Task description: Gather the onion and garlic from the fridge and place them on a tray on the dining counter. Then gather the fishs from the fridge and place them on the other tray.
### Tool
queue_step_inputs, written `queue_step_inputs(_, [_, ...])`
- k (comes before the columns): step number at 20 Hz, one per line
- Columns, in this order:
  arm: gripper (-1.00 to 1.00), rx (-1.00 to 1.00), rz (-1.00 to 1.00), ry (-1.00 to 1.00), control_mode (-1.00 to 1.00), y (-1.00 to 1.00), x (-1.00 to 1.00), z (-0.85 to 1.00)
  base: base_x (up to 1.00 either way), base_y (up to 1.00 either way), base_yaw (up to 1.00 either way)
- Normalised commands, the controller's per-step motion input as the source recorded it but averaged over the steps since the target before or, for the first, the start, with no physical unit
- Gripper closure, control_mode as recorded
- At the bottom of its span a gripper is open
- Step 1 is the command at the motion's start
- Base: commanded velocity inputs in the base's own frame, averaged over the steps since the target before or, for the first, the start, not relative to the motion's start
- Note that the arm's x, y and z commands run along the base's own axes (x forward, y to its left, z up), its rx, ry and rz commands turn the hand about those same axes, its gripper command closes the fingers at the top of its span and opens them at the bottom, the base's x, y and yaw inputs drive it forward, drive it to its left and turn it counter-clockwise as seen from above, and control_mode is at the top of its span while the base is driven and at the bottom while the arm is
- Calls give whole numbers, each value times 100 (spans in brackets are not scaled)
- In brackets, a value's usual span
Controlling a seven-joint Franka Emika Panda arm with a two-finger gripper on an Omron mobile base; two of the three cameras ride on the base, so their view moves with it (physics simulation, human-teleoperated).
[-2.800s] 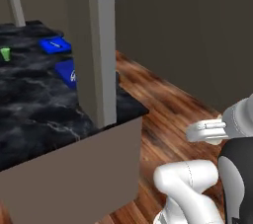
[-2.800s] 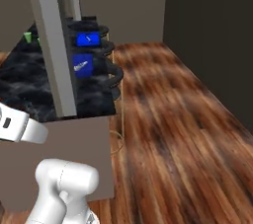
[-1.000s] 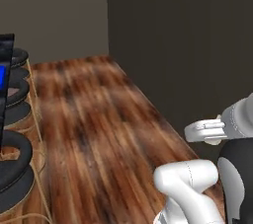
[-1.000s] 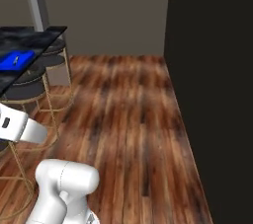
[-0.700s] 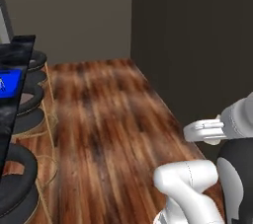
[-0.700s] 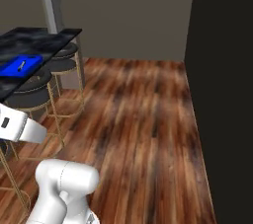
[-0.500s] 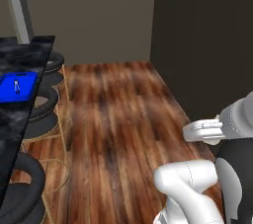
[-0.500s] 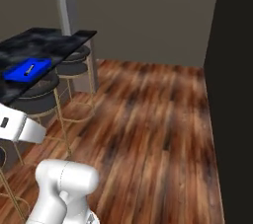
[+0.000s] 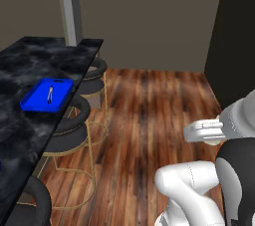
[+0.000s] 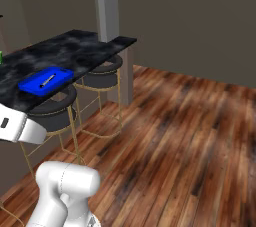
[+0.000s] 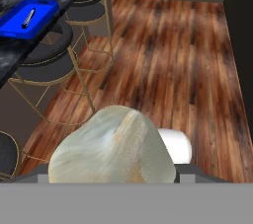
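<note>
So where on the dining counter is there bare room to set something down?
The dining counter is bare from the blue tray up to the grey pillar. The tray itself holds one small pen, with bare room either side. Stools crowd the floor along the counter's edge.

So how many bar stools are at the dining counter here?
3: one nearest the pillar, one below the blue tray, one at the near edge. More may be hidden.

Garlic [image 11: 112, 146] in fingers; pen [image 9: 50, 94] on tray [image 9: 35, 101].
</note>
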Motion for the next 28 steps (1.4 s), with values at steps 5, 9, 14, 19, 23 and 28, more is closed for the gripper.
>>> queue_step_inputs(5, [100, 0, 0, 0, 100, 0, 0, 0, 63, -25, 43])
queue_step_inputs(9, [100, 0, 0, 0, 100, 0, 0, 0, 62, -24, 43])
queue_step_inputs(14, [100, 0, 0, 0, 100, 0, 0, 0, 62, -29, 44])
queue_step_inputs(19, [100, 0, 0, 0, 100, 0, 0, 0, 68, -35, 45])
queue_step_inputs(23, [100, 0, 0, 0, 100, 0, 0, 0, 75, -34, 47])
queue_step_inputs(28, [100, 0, 0, 0, 100, 0, 0, 0, 79, -28, 50])
